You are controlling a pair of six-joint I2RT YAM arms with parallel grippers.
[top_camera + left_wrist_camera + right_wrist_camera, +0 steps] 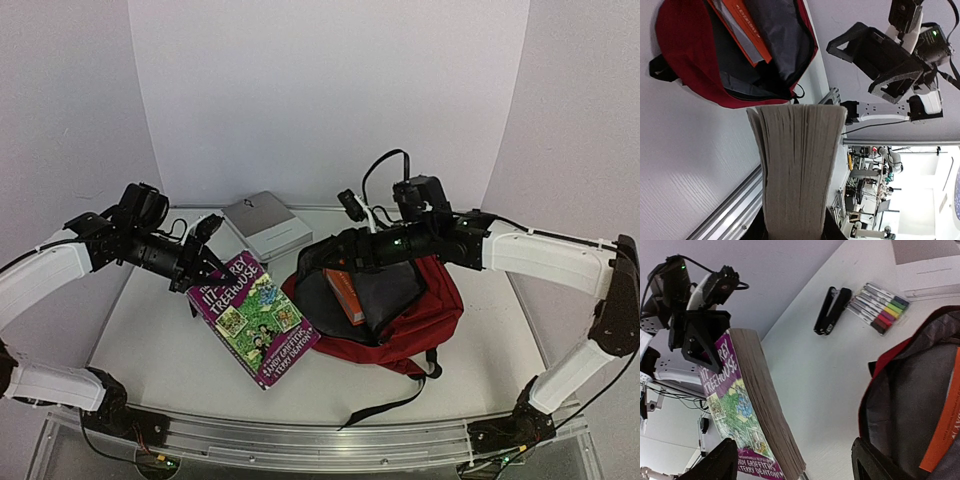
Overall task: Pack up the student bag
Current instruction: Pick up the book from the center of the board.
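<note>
An open red bag (420,310) is laid on the table (150,350), an orange book (345,293) inside. Left of it, a purple book (255,318) is clamped by the left gripper (205,270). Over it, the right gripper (335,258) is spread wide.

On your white table (150,350) you have a black stapler (831,310) lying just beside a pack of coloured markers (880,307). A flat grey box (266,225) sits near the back wall, and a purple Treehouse book (253,318) is tilted, cover showing.
</note>
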